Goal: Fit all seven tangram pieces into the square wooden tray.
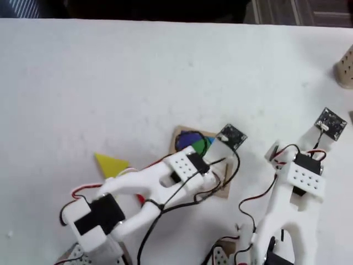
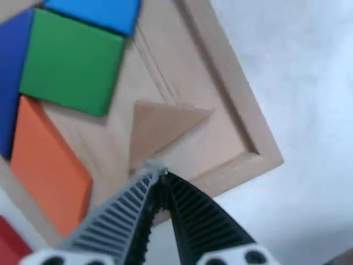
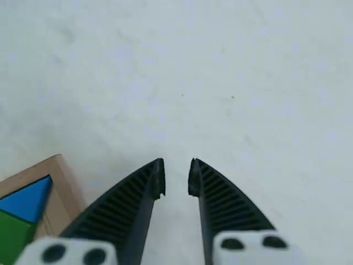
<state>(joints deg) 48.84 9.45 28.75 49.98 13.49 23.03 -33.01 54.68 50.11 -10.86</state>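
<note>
The square wooden tray (image 2: 242,118) lies under my left arm (image 1: 165,179), near the table's middle. In it sit a green square (image 2: 71,61), a light blue piece (image 2: 94,14), a dark blue piece (image 2: 10,66) and an orange piece (image 2: 47,160). A plain wood-coloured triangle (image 2: 165,124) rests near one corner. My left gripper (image 2: 159,175) is shut, its tips at that triangle's nearest corner. A red piece (image 2: 11,243) shows at the tray's edge. A yellow triangle (image 1: 110,164) lies on the table left of the tray (image 1: 222,191). My right gripper (image 3: 175,176) hangs open over bare table beside the tray's corner (image 3: 55,171).
The white table (image 1: 165,72) is bare toward the back and left. A pale wooden block with holes (image 1: 346,69) stands at the right edge. Cables run along both arms near the front edge.
</note>
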